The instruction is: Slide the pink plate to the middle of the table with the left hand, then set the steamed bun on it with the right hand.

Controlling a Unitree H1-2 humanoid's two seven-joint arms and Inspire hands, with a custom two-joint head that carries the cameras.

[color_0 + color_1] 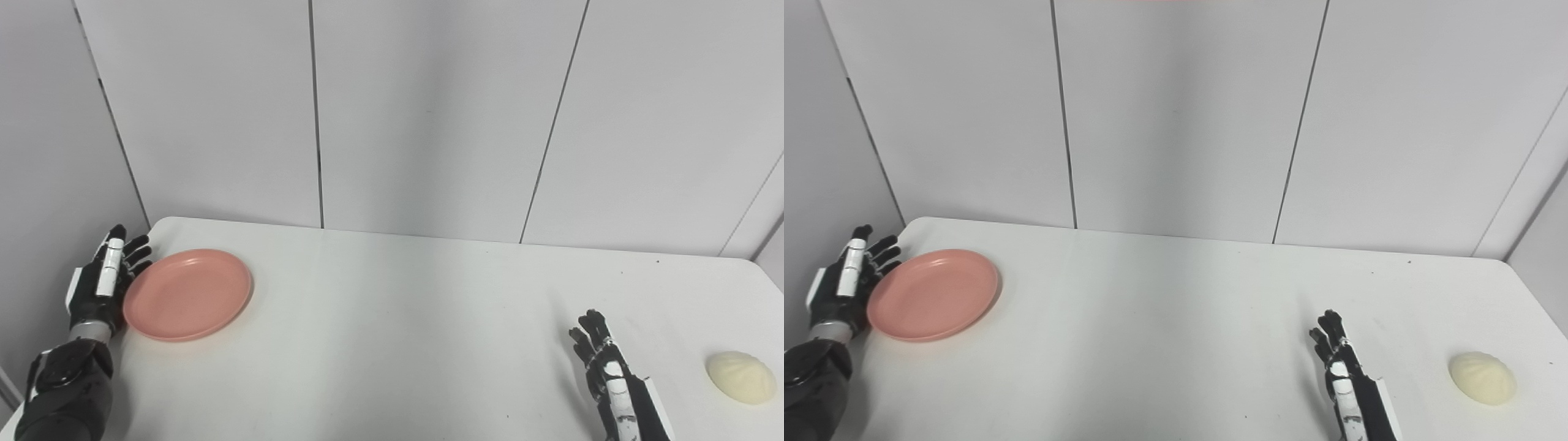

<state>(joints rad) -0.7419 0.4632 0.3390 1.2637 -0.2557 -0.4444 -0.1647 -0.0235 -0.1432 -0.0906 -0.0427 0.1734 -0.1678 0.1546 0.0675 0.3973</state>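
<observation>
A round pink plate (187,293) lies flat on the white table (404,318) at its far left. My left hand (105,277) stands open just left of the plate, fingers straight and against or very near its left rim. A cream steamed bun (742,376) rests on the table near the right edge. My right hand (603,364) is open at the front right, fingers pointing away from me, a hand's width left of the bun and holding nothing.
Grey wall panels (429,110) rise right behind the table's far edge. The table's left edge runs close beside my left hand, and its right edge lies just past the bun.
</observation>
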